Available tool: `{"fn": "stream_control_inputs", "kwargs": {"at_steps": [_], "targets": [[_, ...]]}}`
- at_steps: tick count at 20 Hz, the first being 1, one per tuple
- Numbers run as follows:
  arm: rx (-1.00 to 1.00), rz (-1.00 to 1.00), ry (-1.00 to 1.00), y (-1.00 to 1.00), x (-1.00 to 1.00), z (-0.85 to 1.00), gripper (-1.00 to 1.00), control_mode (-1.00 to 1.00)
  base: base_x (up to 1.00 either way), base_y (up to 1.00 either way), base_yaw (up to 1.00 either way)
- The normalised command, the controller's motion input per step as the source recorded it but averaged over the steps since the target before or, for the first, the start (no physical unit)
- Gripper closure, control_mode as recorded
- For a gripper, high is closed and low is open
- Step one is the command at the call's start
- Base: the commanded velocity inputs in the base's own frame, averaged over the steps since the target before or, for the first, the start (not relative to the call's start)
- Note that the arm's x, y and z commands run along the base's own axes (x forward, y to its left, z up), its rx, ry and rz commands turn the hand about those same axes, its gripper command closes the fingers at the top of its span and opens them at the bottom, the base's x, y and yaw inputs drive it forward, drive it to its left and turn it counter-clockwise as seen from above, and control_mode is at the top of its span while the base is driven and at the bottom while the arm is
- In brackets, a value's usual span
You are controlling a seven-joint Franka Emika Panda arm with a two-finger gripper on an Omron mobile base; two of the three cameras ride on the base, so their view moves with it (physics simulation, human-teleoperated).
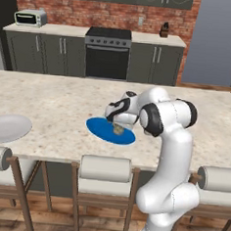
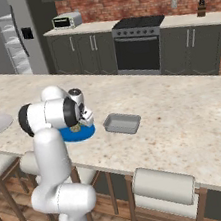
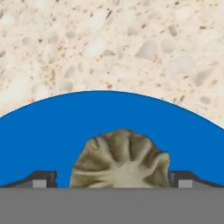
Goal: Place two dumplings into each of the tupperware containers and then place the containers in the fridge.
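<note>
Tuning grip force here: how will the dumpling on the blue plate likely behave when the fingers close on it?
The dumpling looks pleated and doughy, so probably soft and yielding. Its rounded top may slip between the fingers. Small on the blue plate, so likely light.

A red brick wall (image 1: 111, 11) ran behind dark grey cabinets (image 2: 83, 51) and a black oven (image 1: 107, 53). A toaster oven (image 1: 30, 18) sat on the back worktop. Padded stools (image 1: 105, 169) lined the speckled beige counter (image 2: 183, 111) over a wooden floor (image 1: 99, 224).
</note>
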Motion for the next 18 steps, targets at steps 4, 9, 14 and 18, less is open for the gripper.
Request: {"fn": "stream_control_inputs", "kwargs": {"at_steps": [4,9,14,18], "targets": [[0.00,-0.07,0.00,0.00,0.21,-0.45,1.00,-1.00,0.00,0.00,0.00],[0.05,-0.12,-0.04,-0.05,0.00,-0.20,1.00,-1.00,0.00,0.00,0.00],[0.03,-0.19,-0.02,-0.07,-0.24,0.02,1.00,-1.00,0.00,0.00,0.00],[-0.10,-0.17,0.00,-0.23,-0.37,0.58,1.00,-1.00,0.00,0.00,0.00]]}}
